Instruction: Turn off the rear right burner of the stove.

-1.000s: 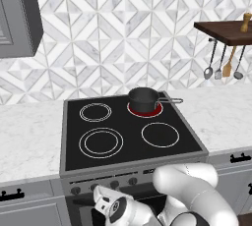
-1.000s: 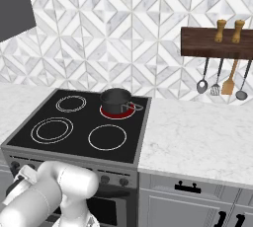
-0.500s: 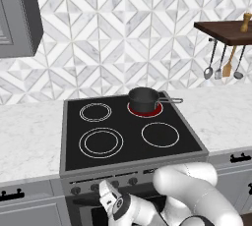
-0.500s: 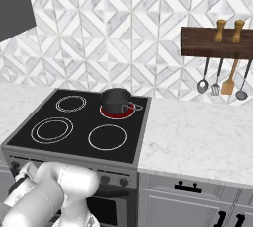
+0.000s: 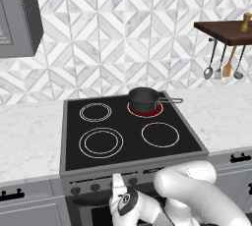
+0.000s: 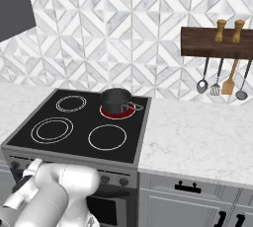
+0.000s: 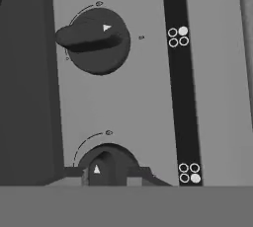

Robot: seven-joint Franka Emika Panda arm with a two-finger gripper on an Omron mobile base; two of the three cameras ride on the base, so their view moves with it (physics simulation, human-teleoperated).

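Note:
The rear right burner (image 5: 145, 111) glows red on the black glass stove (image 5: 123, 146), under a small dark saucepan (image 5: 143, 99); it is the red ring (image 6: 117, 113) in the right base view. My gripper (image 5: 118, 184) is pressed up to the grey front panel (image 5: 103, 185), among the row of dark knobs. In the hand view, rolled about a quarter turn, my open gripper (image 7: 106, 174) has a fingertip on each side of the lower knob (image 7: 105, 163). Whether they touch it is unclear. A second knob (image 7: 96, 41) farther up has its ridge lying crosswise.
The other three zones are unlit white rings. The saucepan's handle (image 5: 170, 101) points right. Marble counter (image 6: 207, 137) flanks the stove, with grey drawers (image 6: 192, 191) below. Utensils (image 6: 217, 85) hang under a wooden shelf on the tiled wall. A black strip (image 7: 180, 97) with small burner icons runs beside the knobs.
My hand has risen and moved in towards the front panel, from below the knob row to level with it. Stove, saucepan and red glow are unchanged.

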